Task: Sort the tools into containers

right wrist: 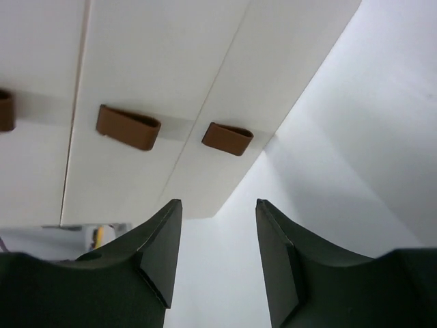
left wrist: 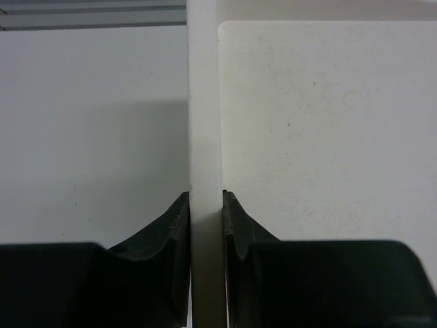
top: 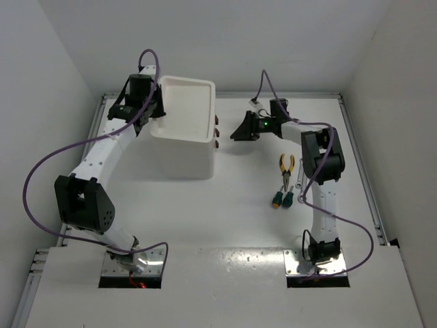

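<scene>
The white drawer unit [top: 181, 154] stands at the back left, with a rimmed tray top [top: 203, 85]. My left gripper [top: 151, 115] is shut on the tray's left rim [left wrist: 205, 123], one finger on each side [left wrist: 205, 198]. The dark red-brown knobs [top: 216, 131] face right. My right gripper [top: 235, 136] is open and empty, just right of the knobs and apart from them [right wrist: 218, 205]. Two knobs [right wrist: 128, 127] [right wrist: 227, 139] show fully in the right wrist view. Yellow-handled pliers [top: 287, 164], two green-handled screwdrivers [top: 276, 199] [top: 289, 198] and a silver wrench [top: 300, 186] lie on the table to the right.
The tools lie close beside the right arm's upright link [top: 322, 198]. Raised rails run along the table's back edge [top: 287, 96] and right edge [top: 362, 171]. White walls enclose the table on three sides.
</scene>
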You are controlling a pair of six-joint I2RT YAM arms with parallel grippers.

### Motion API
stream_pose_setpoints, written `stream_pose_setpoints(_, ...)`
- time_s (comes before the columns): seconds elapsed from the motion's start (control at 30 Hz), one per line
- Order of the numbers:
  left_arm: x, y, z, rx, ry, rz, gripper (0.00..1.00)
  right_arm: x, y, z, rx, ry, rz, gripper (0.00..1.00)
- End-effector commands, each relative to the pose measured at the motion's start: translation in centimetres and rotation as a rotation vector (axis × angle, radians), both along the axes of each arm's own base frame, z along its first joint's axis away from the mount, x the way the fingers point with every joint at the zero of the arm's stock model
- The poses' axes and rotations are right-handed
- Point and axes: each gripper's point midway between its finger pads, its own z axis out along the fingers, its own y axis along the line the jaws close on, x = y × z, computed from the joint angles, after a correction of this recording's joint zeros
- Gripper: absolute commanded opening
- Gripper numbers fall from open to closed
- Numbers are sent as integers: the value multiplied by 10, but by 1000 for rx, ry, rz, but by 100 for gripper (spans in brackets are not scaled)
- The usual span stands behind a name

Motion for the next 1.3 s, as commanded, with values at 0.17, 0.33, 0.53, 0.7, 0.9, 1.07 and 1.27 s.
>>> stream_pose_setpoints(0.17,-53,-50,-97,-126,387,-213,0,-3,7,55,20,-717,350,48)
stream_pose_setpoints(0.33,-54,-52,-96,-132,388,-220,0,-6,33,51,-15,-961,425,49)
stream_pose_setpoints(0.53,-56,-51,-98,-131,398,-219,0,-9,47,54,-11,-1095,429,57)
stream_pose_setpoints(0.7,-58,-52,-101,-136,408,-225,0,-5,47,55,-27,-1134,413,59)
stream_pose_setpoints(0.9,-58,-53,-104,-135,417,-224,0,7,44,51,-52,-1129,394,59)
stream_pose_setpoints(1.07,-59,-54,-104,-141,418,-231,0,18,46,59,-56,-1143,378,59)
stream_pose_setpoints(1.27,-59,-54,-104,-141,418,-231,0,26,49,67,-48,-1141,350,60)
